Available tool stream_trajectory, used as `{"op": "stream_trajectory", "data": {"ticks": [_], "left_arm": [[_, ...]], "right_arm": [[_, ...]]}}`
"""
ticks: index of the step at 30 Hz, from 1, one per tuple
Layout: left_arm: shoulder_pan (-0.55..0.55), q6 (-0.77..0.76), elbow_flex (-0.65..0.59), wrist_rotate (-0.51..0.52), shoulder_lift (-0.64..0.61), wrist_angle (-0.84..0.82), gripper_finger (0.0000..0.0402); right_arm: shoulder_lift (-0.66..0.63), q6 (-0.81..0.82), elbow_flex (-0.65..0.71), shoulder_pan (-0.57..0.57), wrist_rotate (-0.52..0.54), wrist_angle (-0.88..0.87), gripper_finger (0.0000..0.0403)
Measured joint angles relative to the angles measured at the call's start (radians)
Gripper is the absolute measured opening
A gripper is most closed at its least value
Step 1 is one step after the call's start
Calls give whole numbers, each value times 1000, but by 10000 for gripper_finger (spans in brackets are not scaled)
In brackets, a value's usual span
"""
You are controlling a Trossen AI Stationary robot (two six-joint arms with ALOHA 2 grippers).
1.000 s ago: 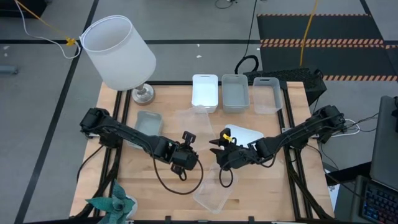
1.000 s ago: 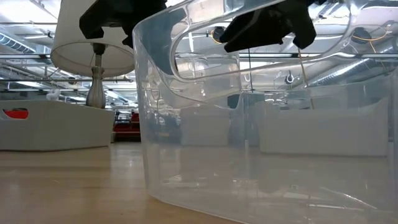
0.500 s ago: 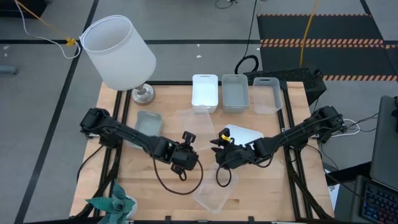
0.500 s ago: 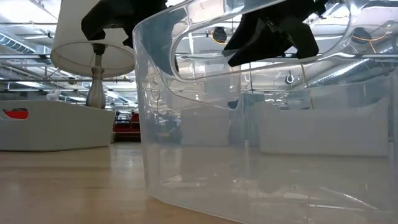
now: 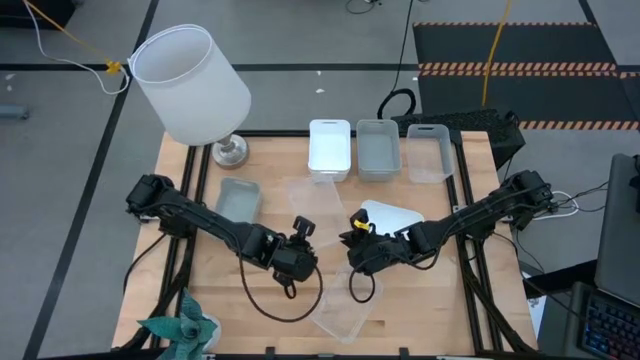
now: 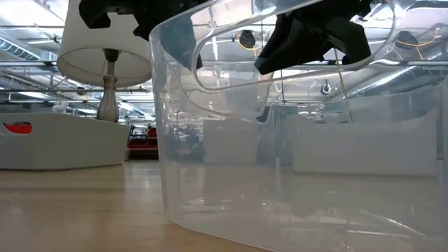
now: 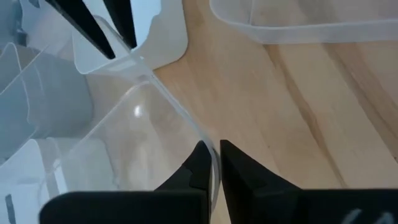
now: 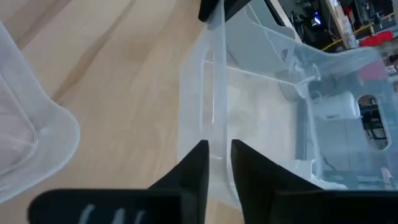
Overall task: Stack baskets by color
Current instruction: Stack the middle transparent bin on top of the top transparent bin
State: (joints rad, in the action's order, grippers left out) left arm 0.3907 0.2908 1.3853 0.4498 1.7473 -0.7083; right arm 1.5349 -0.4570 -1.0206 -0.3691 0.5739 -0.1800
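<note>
A: Item one, nearest the front edge?
B: One clear basket lying on the wooden table, close to the low camera.

A: Item two?
B: A second clear basket, mid-table, held between both arms. The left gripper is clamped on one thin rim of it; the right gripper is closing on the same rim, fingers either side of the wall.

A: Beside those?
B: One white basket, tilted, just behind the right gripper. One grey basket lying flat on the left side of the table, beside the left arm.

A: Back row?
B: Three baskets side by side along the far edge: a white basket at the back, a grey basket at the back, and a clear basket at the back, each apart from its neighbour.

A: Non-task entries?
B: One lamp with a big white shade, far left corner. One green item at the near left corner; what it is I cannot tell.
</note>
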Motion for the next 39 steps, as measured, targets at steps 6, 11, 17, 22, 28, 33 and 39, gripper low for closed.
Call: {"op": "stream_trajectory", "data": {"ticks": [6,11,17,22,28,33,39], "left_arm": [[1,4,0,8,0,3,16],[-2,-69,5,34,-4,18,44],[-1,-171,6,113,-6,28,115],[6,-236,6,167,-6,33,185],[31,-421,5,167,-48,58,244],[72,-504,5,168,-118,59,265],[159,-553,4,229,-191,60,249]], "right_arm": [[0,4,0,0,-5,0,23],[2,8,2,0,-10,-4,4],[2,11,3,0,-3,-2,3],[2,6,3,0,-2,3,3],[-5,-8,3,1,-3,19,2],[-39,-63,2,3,-3,23,2],[-128,-95,0,35,-54,-16,2]]}}
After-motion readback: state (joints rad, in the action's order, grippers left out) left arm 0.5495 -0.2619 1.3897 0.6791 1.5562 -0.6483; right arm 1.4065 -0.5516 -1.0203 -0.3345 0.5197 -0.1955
